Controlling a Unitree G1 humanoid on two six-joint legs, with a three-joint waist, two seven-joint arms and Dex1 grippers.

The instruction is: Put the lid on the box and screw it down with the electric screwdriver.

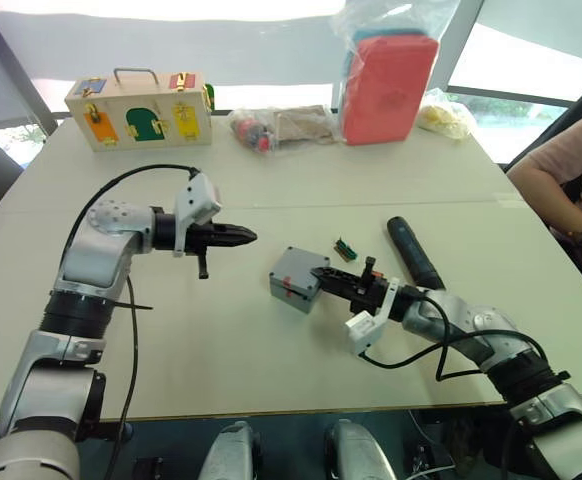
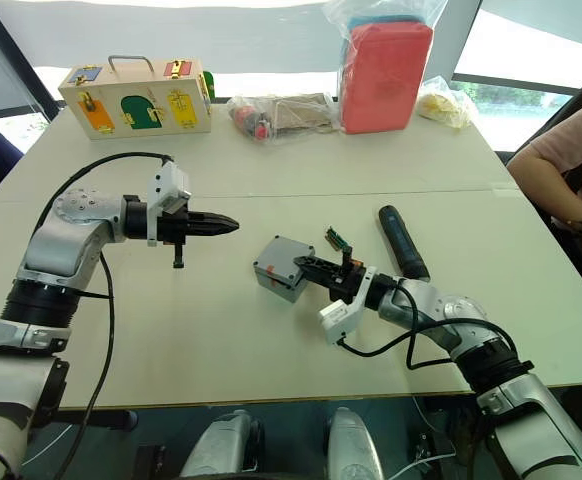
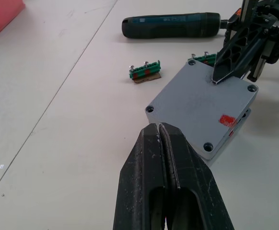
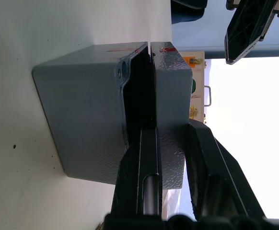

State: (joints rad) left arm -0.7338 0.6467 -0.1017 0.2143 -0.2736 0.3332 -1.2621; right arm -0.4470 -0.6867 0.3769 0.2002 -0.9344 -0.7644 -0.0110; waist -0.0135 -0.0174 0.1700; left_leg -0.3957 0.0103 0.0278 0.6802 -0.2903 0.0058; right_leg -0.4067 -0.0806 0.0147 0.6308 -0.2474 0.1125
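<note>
Lid [image 3: 204, 108] sat on box [image 1: 293, 279], your right gripper [image 1: 323, 276] clamped on its right edge to steady it; left gripper [image 1: 246, 236] clenched empty, screwdriver [image 1: 414, 252] unused.

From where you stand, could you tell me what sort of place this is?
Probably a robot test room: a large pale table by windows, holding a wooden latch box, and a seated person watching.

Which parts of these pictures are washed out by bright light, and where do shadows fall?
In the left eye view, the windows behind the red padded case in clear plastic are blown out to white. In the right wrist view, the sky beyond the small square grey plastic lid is overexposed. In the left wrist view, the black-fingered left gripper is shut, and the grey lid casts a soft shadow on the pale table.
</note>
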